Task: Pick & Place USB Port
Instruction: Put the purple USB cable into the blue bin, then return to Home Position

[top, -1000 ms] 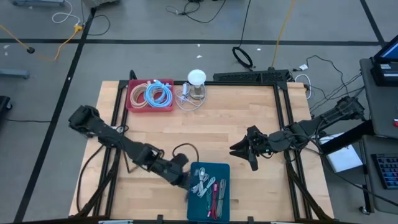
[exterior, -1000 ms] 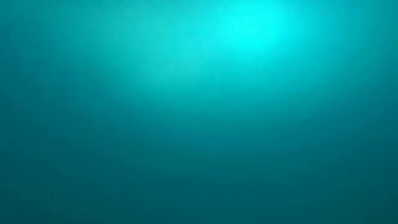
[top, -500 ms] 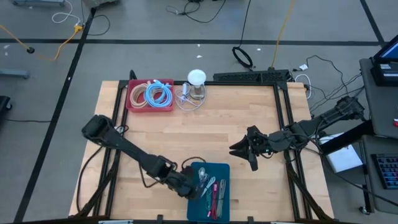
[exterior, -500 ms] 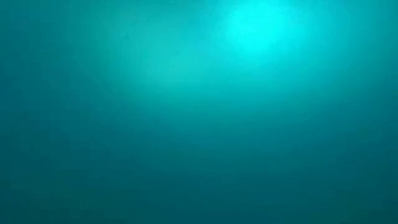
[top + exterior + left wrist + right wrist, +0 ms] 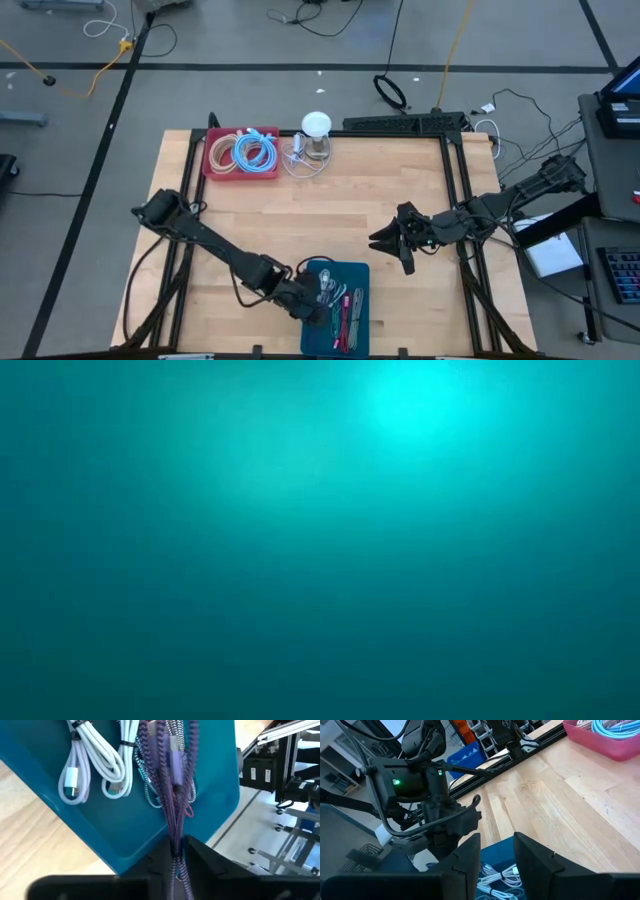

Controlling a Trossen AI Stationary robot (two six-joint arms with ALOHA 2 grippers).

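The left end effector (image 5: 177,856) is closed on a purple braided USB cable (image 5: 172,780), its two dark fingers (image 5: 202,857) pinching the strands where they run together. It hangs low over the teal tray (image 5: 352,272) at the front edge of the bench (image 5: 360,200), as the high view shows, with the left arm stretched across the boards from the left side. The purple cable runs away from the fingers into the tray, its bundled part held up above the tray floor. Just beside it, farther into the tray, lie two white USB cables (image 5: 95,762), each coiled and tied, their plug ends turned toward the tray's rim. A thin silvery braided cable (image 5: 150,795) lies partly under the purple one.

Well apart from the left end effector, toward the right side of the bench, the right end effector (image 5: 392,245) hovers above the bare boards with its fingers open and nothing between them. Its wrist view looks past those fingers toward the left arm and the tray.

At the far edge of the bench, well away from both end effectors, sits a pink bin (image 5: 242,153) holding coiled blue cables (image 5: 256,152) and a pale coil. Next to it stands a small white-topped stand (image 5: 316,135) with a loose white cable around its base.

The low view shows only a flat teal glow.
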